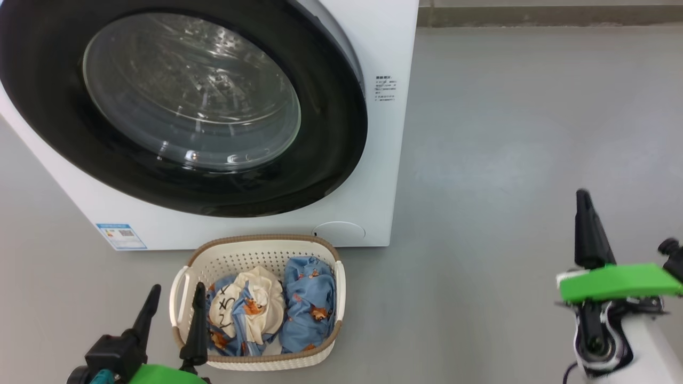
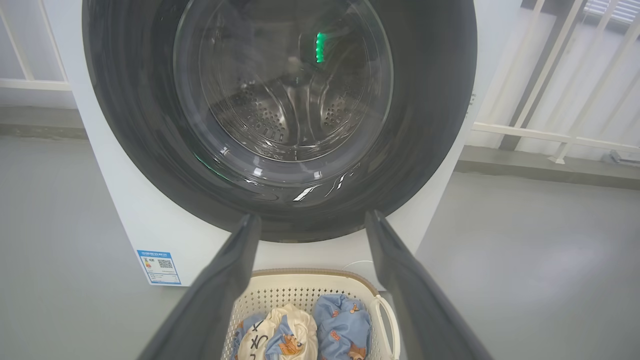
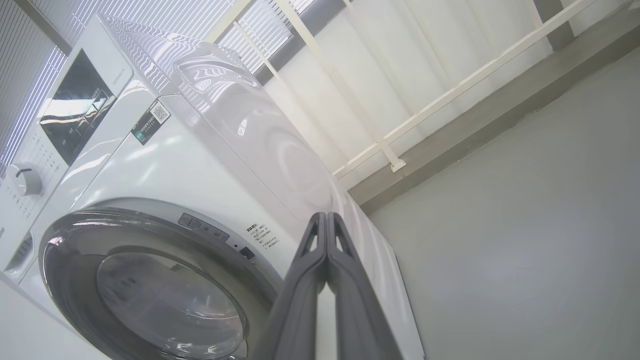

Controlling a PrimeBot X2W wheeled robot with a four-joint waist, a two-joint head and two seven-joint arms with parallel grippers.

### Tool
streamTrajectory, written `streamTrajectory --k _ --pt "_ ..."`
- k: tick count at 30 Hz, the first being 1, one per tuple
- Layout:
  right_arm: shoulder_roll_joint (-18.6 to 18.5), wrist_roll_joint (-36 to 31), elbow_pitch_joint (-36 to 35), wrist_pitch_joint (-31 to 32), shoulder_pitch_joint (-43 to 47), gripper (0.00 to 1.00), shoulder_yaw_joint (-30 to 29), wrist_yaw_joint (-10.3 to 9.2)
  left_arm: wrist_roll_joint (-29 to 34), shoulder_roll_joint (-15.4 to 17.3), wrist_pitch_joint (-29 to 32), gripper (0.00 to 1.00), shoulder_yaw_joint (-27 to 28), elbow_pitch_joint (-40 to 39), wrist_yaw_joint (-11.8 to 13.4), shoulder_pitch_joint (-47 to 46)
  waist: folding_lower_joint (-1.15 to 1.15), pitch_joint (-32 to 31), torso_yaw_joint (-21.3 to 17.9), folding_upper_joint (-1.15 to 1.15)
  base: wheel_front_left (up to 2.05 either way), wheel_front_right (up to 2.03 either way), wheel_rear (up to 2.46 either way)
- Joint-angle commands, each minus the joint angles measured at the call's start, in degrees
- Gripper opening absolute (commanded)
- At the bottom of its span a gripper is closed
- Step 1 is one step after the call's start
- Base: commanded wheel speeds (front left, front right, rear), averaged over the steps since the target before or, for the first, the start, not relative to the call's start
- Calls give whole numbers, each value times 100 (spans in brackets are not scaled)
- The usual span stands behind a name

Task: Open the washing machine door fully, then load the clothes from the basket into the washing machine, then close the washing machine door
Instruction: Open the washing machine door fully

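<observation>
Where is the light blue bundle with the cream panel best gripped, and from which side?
Grip the raised cream hump on top of the light blue bear-print bundle, coming from above. The walls of the cream-white perforated plastic basket close its sides and the second blue bundle lies at its right, so only the top is free. The open left gripper looks nearest.

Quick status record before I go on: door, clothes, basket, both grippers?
door: looks shut, not opened yet
clothes: two bundles, both in the basket
basket: on the floor in front of the washer
left gripper: open, empty, by the basket
right gripper: shut, empty, off to the washer's right
</observation>
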Motion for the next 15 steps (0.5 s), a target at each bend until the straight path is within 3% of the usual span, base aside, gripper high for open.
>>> streamTrajectory --k 1,11,15 --pt "-60 589 -55 -69 -451 0 122 32 -22 18 -38 100 188 -198 -6 -132 0 46 39 0 0 0 0" --pt "-423 3729 385 182 -1559 0 88 32 -92 -63 -38 100 83 -256 -8 -316 0 372 291 0 0 0 0" --pt "-650 4217 498 542 -1861 0 131 32 -126 -74 -38 100 38 -261 -8 -393 0 514 400 0 0 0 0"
